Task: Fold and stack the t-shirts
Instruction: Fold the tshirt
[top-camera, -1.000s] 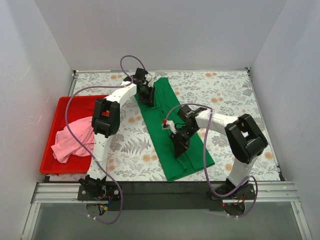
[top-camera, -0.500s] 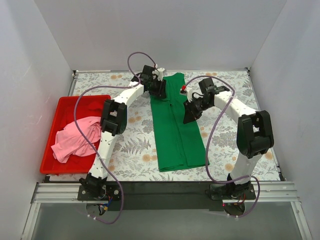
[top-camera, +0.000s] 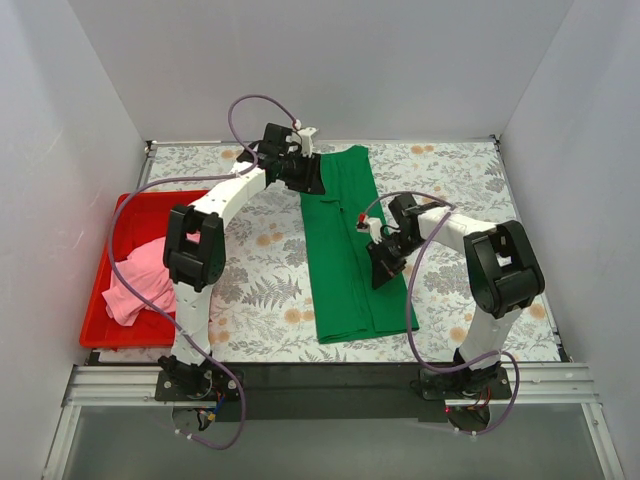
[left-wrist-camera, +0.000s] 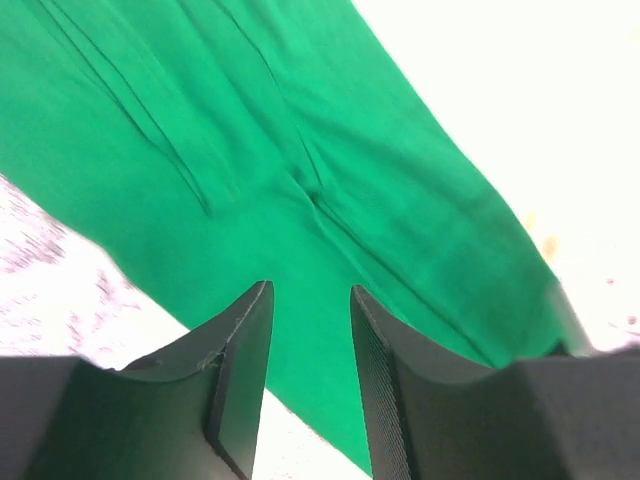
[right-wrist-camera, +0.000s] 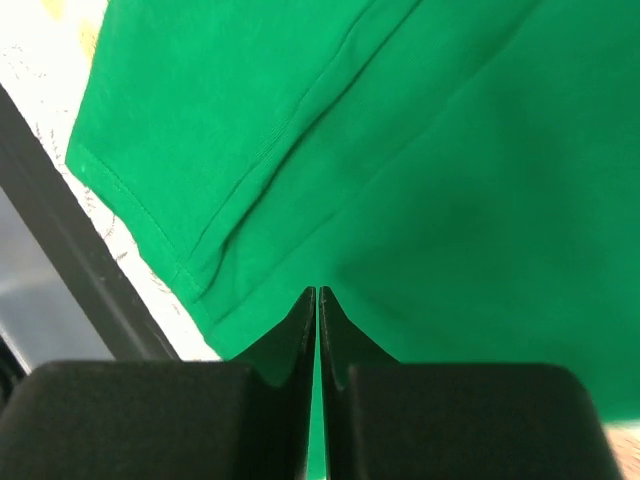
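Observation:
The green t-shirt (top-camera: 345, 250) lies on the table as a long narrow folded strip running from far to near. My left gripper (top-camera: 308, 178) hovers at the strip's far left edge, open with nothing between its fingers. In the left wrist view the left gripper (left-wrist-camera: 310, 290) has green cloth (left-wrist-camera: 250, 130) beneath it. My right gripper (top-camera: 382, 272) is over the strip's right side, about halfway down. In the right wrist view the right gripper (right-wrist-camera: 318, 292) has its jaws pressed together just above the green cloth (right-wrist-camera: 450, 150). The pink t-shirt (top-camera: 140, 280) lies crumpled in the red tray.
The red tray (top-camera: 150, 212) sits at the table's left edge. The floral tablecloth (top-camera: 470, 190) is enclosed by white walls on three sides. A dark rail (top-camera: 330, 375) carrying both arm bases runs along the near edge.
The green strip went from slanted to straight. My right gripper swung toward the far end, then came back to mid-strip and closed. My left gripper opened wider and rose.

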